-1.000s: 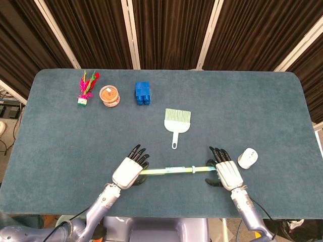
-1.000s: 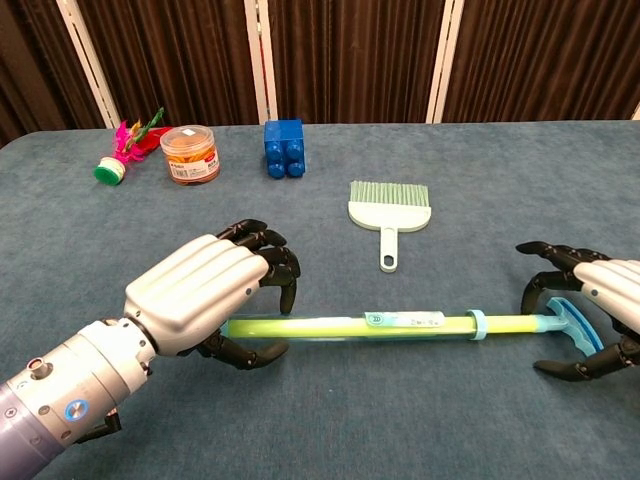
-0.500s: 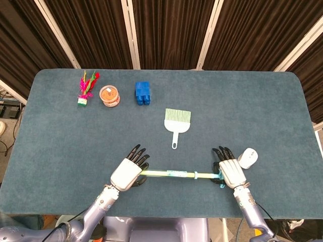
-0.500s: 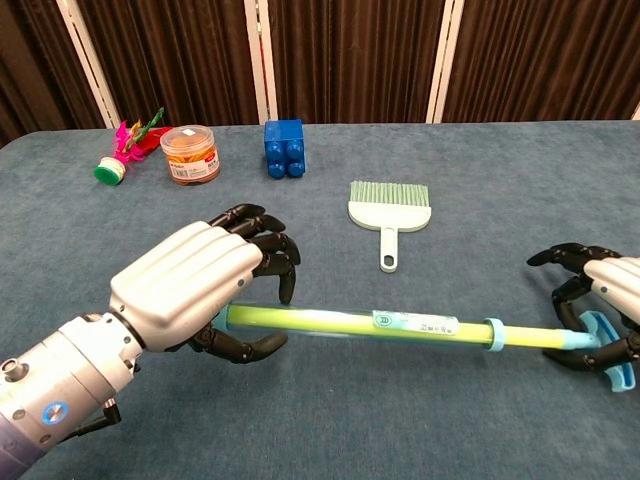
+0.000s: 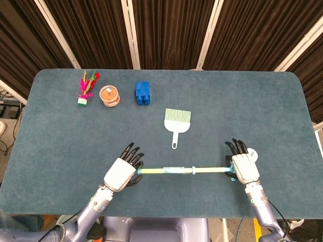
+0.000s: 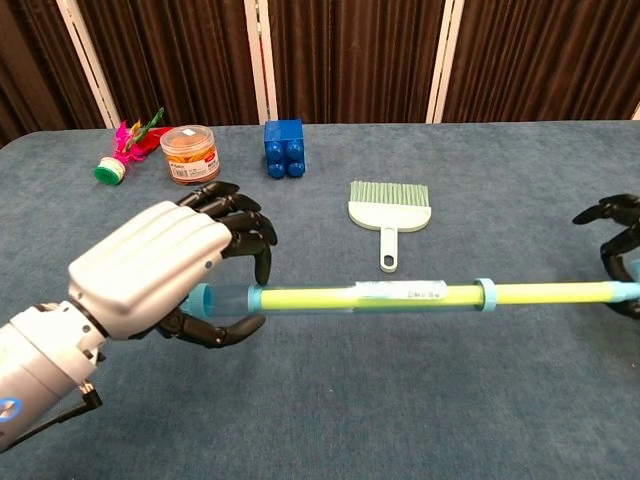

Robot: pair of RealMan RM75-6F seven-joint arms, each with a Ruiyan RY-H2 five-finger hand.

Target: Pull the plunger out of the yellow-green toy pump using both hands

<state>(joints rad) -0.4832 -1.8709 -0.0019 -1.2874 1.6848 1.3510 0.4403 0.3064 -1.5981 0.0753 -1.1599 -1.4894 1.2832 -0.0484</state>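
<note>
The yellow-green toy pump (image 5: 166,171) (image 6: 350,297) is held level above the table, running left to right. My left hand (image 5: 121,174) (image 6: 160,270) grips the tube's left end, fingers curled around it. A thin yellow plunger rod (image 5: 211,170) (image 6: 550,292) sticks out past the blue collar (image 6: 487,293) at the tube's right end. My right hand (image 5: 244,166) (image 6: 620,255) holds the rod's far end; the blue handle is mostly hidden under it in the head view and cut off by the frame edge in the chest view.
A green hand brush (image 5: 176,121) (image 6: 389,205) lies just beyond the pump. Further back left are a blue block (image 5: 143,93), an orange-lidded jar (image 5: 109,95) and a feather shuttlecock (image 5: 86,88). A white mouse (image 5: 252,153) peeks out behind my right hand.
My hands have moved apart, the left to the left and the right to the right. More of the plunger rod now shows outside the tube. The pump has risen off the table.
</note>
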